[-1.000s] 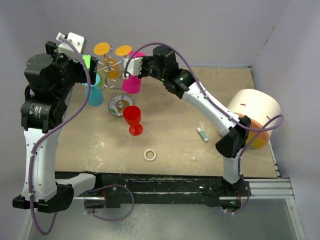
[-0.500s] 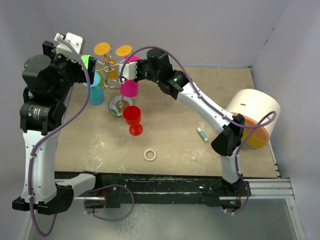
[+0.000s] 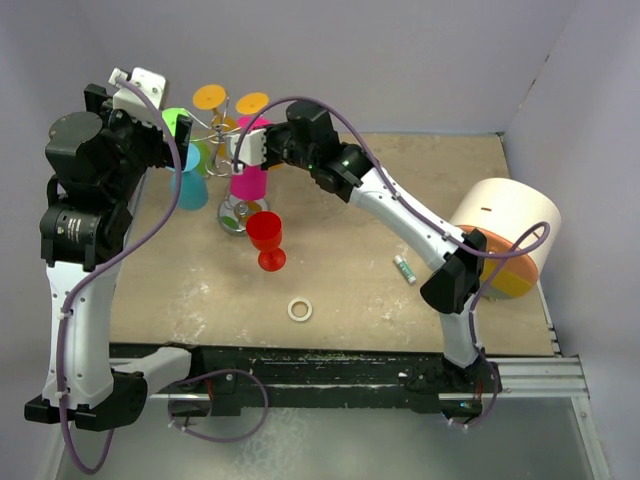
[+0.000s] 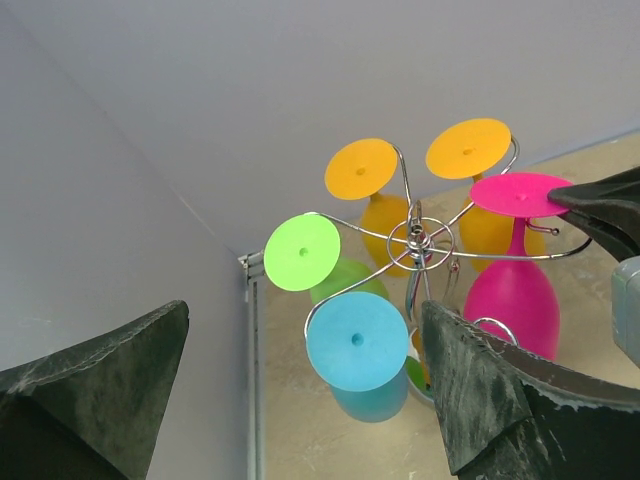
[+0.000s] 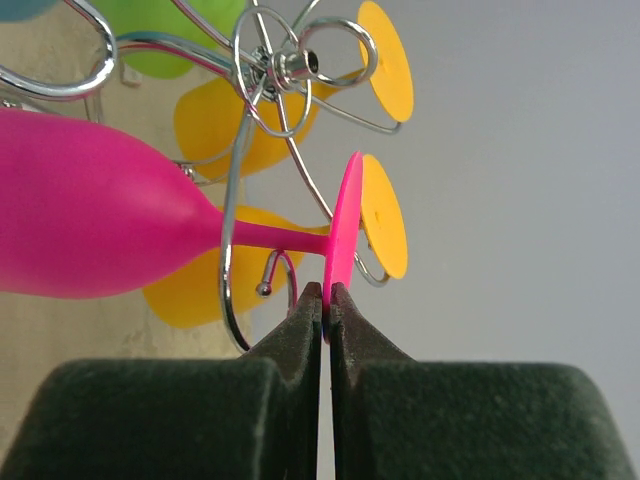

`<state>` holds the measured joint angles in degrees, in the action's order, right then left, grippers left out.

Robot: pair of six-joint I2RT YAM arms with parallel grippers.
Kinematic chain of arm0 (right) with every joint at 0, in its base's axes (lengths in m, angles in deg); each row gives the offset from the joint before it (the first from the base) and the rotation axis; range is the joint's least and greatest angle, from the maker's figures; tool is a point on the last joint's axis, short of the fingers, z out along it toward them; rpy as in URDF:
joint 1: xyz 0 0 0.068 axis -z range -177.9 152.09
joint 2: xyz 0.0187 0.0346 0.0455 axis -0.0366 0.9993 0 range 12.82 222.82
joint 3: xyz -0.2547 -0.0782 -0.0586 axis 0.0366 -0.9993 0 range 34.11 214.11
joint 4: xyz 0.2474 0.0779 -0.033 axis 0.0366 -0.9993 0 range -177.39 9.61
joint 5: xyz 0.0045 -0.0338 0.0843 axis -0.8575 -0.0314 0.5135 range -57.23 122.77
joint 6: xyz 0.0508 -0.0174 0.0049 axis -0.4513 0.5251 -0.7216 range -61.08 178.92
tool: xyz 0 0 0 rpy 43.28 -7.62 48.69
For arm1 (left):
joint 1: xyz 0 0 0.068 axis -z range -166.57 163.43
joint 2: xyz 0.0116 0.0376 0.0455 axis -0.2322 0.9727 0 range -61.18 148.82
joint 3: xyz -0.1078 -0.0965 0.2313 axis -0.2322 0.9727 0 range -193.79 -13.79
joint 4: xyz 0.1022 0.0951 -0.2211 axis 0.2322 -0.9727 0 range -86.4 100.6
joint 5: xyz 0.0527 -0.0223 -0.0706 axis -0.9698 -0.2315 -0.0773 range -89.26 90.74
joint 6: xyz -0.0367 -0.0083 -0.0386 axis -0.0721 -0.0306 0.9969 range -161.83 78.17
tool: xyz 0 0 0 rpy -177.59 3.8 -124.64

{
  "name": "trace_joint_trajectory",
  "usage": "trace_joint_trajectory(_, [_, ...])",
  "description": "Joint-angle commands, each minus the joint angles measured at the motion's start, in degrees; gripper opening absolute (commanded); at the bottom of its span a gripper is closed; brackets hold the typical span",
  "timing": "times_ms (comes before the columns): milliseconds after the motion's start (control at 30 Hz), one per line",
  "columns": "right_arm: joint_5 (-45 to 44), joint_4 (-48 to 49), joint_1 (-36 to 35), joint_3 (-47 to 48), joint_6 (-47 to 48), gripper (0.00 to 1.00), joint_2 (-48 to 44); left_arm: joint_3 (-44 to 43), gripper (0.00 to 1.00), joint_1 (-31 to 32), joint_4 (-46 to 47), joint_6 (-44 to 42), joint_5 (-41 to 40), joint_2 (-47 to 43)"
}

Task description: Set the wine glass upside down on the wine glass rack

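Note:
My right gripper [image 5: 325, 292] is shut on the rim of the foot of a pink wine glass [image 5: 90, 235], held upside down with its stem against a curled wire arm of the silver wine glass rack [image 5: 275, 65]. From above, the pink glass [image 3: 250, 178] hangs beside the rack's stem, over its round base [image 3: 232, 218], with my right gripper [image 3: 258, 135] at its foot. My left gripper [image 4: 305, 310] is open and empty, just left of the rack [image 4: 418, 240]. Green, cyan [image 4: 356, 340] and two orange glasses hang on the other arms.
A red wine glass [image 3: 266, 240] stands upright just in front of the rack base. A white ring [image 3: 300, 310] and a small green tube [image 3: 404, 268] lie on the board. A large white and orange cylinder [image 3: 505, 235] sits at the right edge.
My right gripper has carried the pink glass leftward into the rack, and its bowl now hangs lower beside the stem. The left arm has hardly moved.

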<state>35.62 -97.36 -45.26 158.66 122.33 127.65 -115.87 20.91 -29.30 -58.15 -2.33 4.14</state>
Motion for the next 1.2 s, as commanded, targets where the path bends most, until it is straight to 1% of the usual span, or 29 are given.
trace_joint_trajectory(0, [1.63,0.95,-0.71,2.46,0.90,0.00,-1.80,0.45,0.99,-0.54,2.94,-0.91,-0.75,-1.37])
trace_joint_trajectory(267, [1.43,-0.52,-1.15,2.56,1.17,0.00,-3.37,0.66,0.99,-0.54,3.01,-1.03,-1.41,-1.07])
trace_joint_trajectory(767, [0.24,-3.00,-1.34,-0.14,1.06,0.00,-7.46,0.60,0.99,-0.63,3.16,-0.99,-0.88,-0.18])
trace_joint_trajectory(1167, [-4.57,-1.64,-1.39,-5.37,1.66,0.00,-9.95,0.98,0.99,-0.72,2.83,-1.09,-0.29,-0.53])
